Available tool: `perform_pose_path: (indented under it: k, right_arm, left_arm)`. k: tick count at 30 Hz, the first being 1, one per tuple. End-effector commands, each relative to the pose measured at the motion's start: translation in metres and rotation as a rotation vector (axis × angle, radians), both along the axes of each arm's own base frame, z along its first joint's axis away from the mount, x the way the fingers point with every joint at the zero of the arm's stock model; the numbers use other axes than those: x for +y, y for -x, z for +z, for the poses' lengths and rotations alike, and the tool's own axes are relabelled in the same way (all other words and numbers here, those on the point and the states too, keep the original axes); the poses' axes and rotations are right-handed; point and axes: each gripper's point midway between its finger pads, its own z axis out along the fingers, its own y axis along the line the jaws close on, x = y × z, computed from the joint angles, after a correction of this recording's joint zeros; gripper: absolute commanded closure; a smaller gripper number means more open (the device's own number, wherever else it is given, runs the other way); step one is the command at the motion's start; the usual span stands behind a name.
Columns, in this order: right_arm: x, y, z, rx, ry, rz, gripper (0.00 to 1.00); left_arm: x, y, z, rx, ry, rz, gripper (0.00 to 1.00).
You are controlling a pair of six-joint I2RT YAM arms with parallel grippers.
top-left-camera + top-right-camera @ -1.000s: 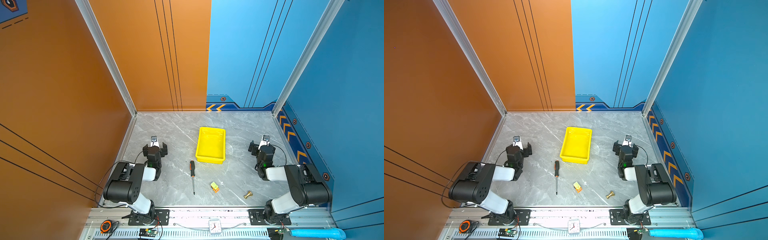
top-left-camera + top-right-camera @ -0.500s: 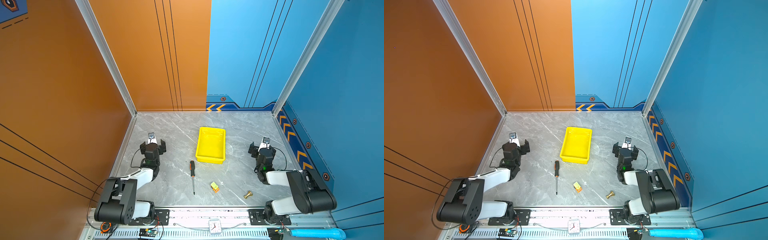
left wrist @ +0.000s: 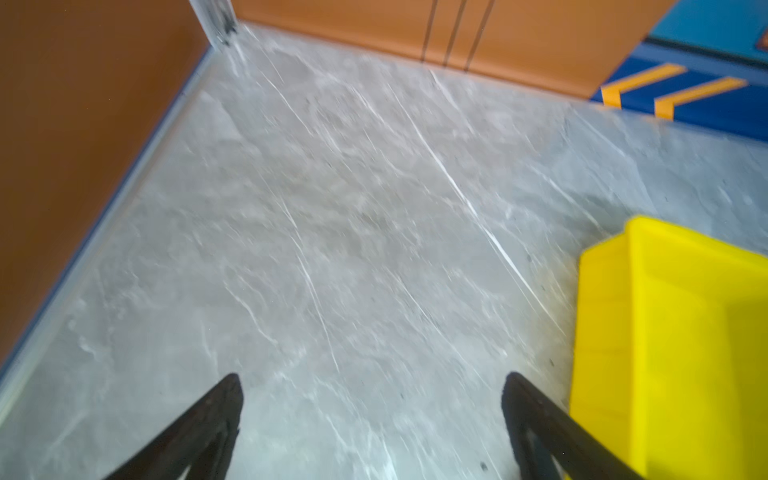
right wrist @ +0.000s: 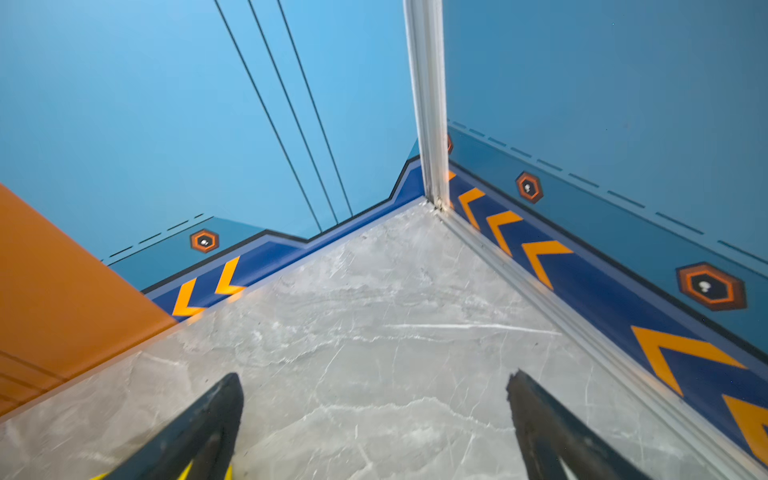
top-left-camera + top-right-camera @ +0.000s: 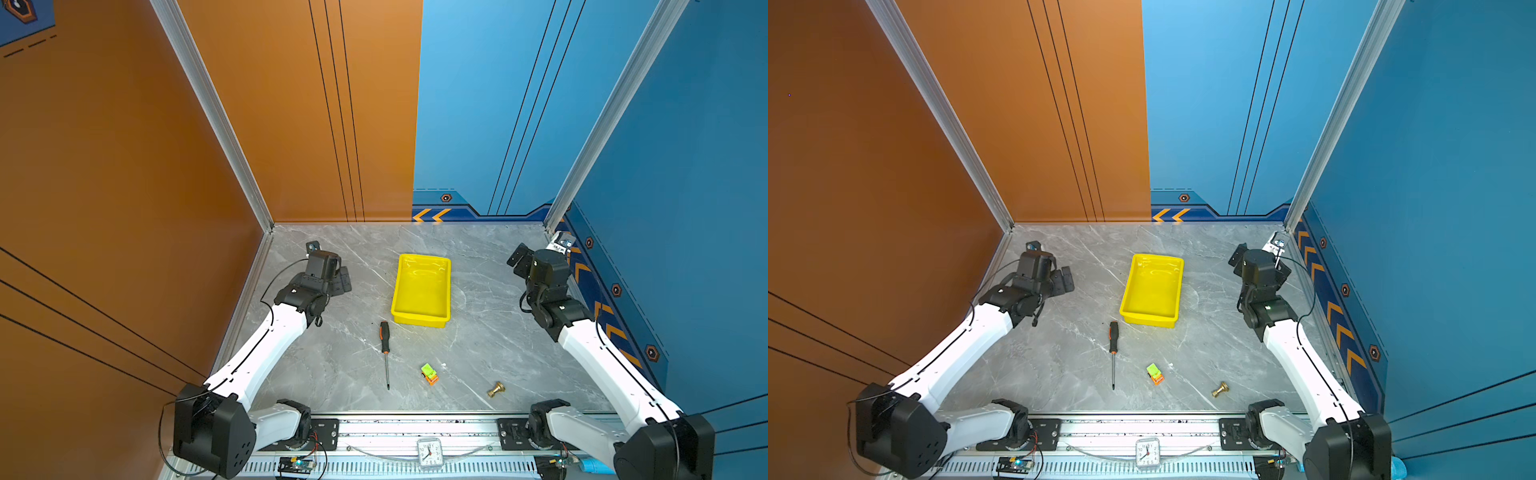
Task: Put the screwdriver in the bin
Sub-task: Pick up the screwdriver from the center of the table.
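My two top views look down from high overhead at nearly the same whole table (image 5: 332, 374), my left wrist camera sits low and close, facing the orange wall (image 3: 83, 124) and sharing the bin (image 3: 665, 332) with them, and my right wrist camera faces the blue wall (image 4: 166, 104) corner.

Green-orange block (image 5: 429, 373) on marble tabletop (image 5: 324, 374); brass fitting (image 5: 496, 389) nearby; clock (image 5: 430, 453) on front rail (image 5: 374, 428).

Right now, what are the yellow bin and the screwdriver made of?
The bin looks like glossy yellow plastic: light glints off its floor. The screwdriver seems to have a black handle, plastic or rubber, an orange collar and a thin grey shaft, likely metal.
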Motion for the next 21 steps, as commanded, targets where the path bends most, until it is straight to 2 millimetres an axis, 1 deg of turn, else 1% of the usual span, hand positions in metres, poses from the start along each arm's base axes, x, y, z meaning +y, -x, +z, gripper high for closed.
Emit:
perform_pose_path:
  k: [1, 3, 5, 8, 10, 12, 14, 15, 18, 21]
  right_arm:
    - [0.037, 0.028, -0.053, 0.287, -0.022, 0.120, 0.00]
    - [0.062, 0.031, -0.049, 0.302, -0.010, 0.189, 0.00]
    - [0.087, 0.036, -0.050, 0.332, 0.022, 0.259, 0.00]
    - [0.121, 0.044, -0.060, 0.396, 0.087, 0.372, 0.00]
    - [0.143, 0.051, -0.067, 0.428, 0.119, 0.465, 0.00]
    - [0.165, 0.060, -0.066, 0.432, 0.159, 0.561, 0.00]
    - [0.181, 0.067, -0.067, 0.440, 0.187, 0.653, 0.00]
    - [0.194, 0.075, -0.069, 0.452, 0.211, 0.712, 0.00]
    - [0.210, 0.093, -0.070, 0.488, 0.240, 0.830, 0.00]
    - [0.217, 0.111, -0.075, 0.511, 0.304, 0.903, 0.00]
  left_arm:
    - [-0.025, 0.051, -0.038, 0.253, 0.068, -0.043, 0.02]
    - [-0.041, 0.065, -0.043, 0.289, 0.083, -0.082, 0.02]
    - [-0.053, 0.077, -0.048, 0.329, 0.101, -0.115, 0.02]
    - [-0.074, 0.098, -0.055, 0.389, 0.102, -0.170, 0.02]
    - [-0.085, 0.108, -0.061, 0.421, 0.099, -0.184, 0.02]
    - [-0.092, 0.116, -0.070, 0.456, 0.114, -0.174, 0.02]
    - [-0.099, 0.120, -0.078, 0.481, 0.097, -0.179, 0.02]
    - [-0.102, 0.121, -0.081, 0.492, 0.084, -0.183, 0.02]
    - [-0.111, 0.125, -0.090, 0.517, 0.077, -0.162, 0.01]
    - [-0.111, 0.126, -0.098, 0.536, 0.052, -0.150, 0.01]
